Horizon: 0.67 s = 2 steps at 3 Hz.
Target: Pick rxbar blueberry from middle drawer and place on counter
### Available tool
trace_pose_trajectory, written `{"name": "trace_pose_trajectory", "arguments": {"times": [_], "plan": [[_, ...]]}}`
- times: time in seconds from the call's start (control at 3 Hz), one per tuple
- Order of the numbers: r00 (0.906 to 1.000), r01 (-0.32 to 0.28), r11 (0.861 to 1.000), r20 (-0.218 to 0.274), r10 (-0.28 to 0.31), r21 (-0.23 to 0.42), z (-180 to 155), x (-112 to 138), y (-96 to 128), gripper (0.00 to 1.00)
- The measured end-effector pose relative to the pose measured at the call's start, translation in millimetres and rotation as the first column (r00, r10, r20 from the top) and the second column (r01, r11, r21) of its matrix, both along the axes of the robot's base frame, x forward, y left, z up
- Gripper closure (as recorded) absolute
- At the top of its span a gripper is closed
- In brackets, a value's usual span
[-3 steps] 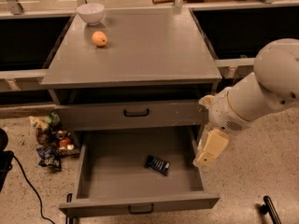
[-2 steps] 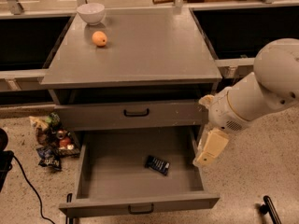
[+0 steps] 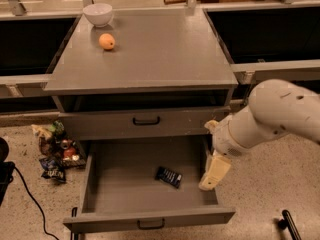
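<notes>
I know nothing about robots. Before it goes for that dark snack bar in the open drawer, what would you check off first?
1. Drawer open: ok. The lower drawer is pulled out, with its inside in view.
2. Bar in sight: ok. The snack bar lies flat on the drawer floor with nothing on top of it.
3. Gripper over the bar: not ok. The gripper hangs by the drawer's right wall, to the right of the bar.
4. Bar held: not ok. It lies apart from the gripper.
5. Room on the counter: ok. The bowl and orange sit at the far left of the counter, and the near part is bare.
</notes>
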<state>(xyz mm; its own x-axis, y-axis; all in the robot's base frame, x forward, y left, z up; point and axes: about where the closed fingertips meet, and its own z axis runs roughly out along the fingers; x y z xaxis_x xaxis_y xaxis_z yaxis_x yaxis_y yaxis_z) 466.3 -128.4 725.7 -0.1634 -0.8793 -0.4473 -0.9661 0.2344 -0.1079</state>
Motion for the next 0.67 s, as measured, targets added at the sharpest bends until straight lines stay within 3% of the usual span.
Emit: {"name": "trace_pose_trajectory", "arguments": {"times": [0.67], "plan": [[0.9996, -0.019, 1.000, 0.022, 0.019, 0.023, -92, 13, 9, 0.00]]}}
